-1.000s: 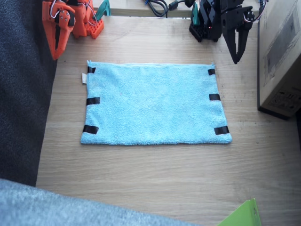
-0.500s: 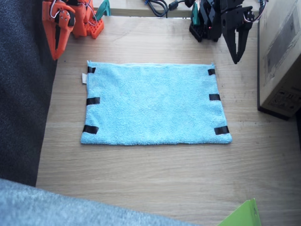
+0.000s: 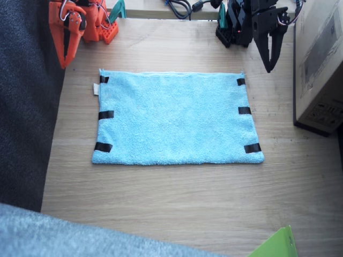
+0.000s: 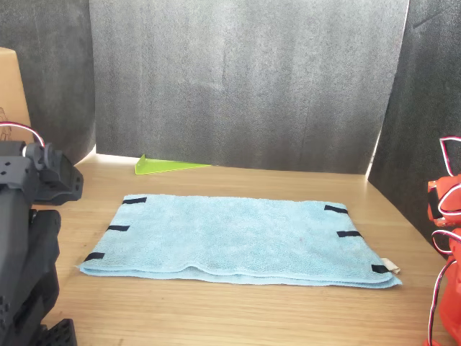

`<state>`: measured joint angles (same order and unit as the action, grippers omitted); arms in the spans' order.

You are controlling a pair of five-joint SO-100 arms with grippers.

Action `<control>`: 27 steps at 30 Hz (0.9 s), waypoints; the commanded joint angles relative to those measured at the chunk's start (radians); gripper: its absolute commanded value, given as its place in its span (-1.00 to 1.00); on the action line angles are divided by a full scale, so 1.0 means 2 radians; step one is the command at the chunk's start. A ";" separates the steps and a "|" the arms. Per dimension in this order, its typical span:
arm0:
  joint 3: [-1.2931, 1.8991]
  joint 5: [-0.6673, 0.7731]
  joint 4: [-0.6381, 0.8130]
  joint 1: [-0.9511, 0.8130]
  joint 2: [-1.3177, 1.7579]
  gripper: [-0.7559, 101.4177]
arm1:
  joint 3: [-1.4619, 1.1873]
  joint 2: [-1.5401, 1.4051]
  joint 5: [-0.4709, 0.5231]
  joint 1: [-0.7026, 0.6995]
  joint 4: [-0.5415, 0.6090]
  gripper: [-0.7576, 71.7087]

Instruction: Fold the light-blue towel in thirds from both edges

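The light-blue towel [image 3: 177, 118] lies flat and spread out on the wooden table [image 3: 171, 198]. Three black tape strips mark each of its short edges [image 3: 105, 114] [image 3: 244, 110], and a small white tag [image 3: 96, 89] sticks out at one far corner. The front view shows the same towel [image 4: 238, 234] flat, with the tag [image 4: 390, 265] at a near corner. My right gripper [image 3: 65, 63], orange, hangs point-down beyond the tag corner, shut and empty. My left gripper [image 3: 269, 67], black, hangs shut and empty just past the opposite far corner. Neither touches the towel.
A cardboard box [image 3: 320, 64] stands close beside the left arm. Dark grey fabric [image 3: 27, 107] borders the table near the right arm, and grey-blue fabric [image 3: 80, 238] covers the front edge. A green sheet [image 3: 276, 246] lies at the front corner. Cables [image 3: 179, 6] lie at the back.
The right arm's wrist has shifted very slightly. The towel and the left arm have not moved.
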<state>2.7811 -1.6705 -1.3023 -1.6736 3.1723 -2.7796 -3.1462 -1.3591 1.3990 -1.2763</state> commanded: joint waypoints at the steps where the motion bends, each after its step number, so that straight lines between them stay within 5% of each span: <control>1: -0.012 -0.008 0.002 -0.014 0.000 -0.99 | 0.019 -0.002 0.011 0.015 -0.006 -0.98; 6: -0.055 -0.011 0.035 -0.015 -0.095 -0.99 | 0.109 0.062 0.038 0.022 -0.016 -0.98; 13: -0.166 -0.011 0.060 -0.015 -0.265 -0.99 | 0.311 0.391 0.063 0.045 -0.016 -0.97; 19: -0.265 0.000 0.062 -0.005 -0.453 -0.87 | 0.410 0.561 0.031 0.106 -0.021 -0.56; 27: -0.284 0.013 0.077 0.015 -0.534 -0.69 | 0.468 0.709 -0.002 0.146 -0.029 -0.48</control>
<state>2.2550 -1.6444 -1.1459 -1.6460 2.1215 -1.8715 -1.7472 -1.3392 1.6613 -1.3192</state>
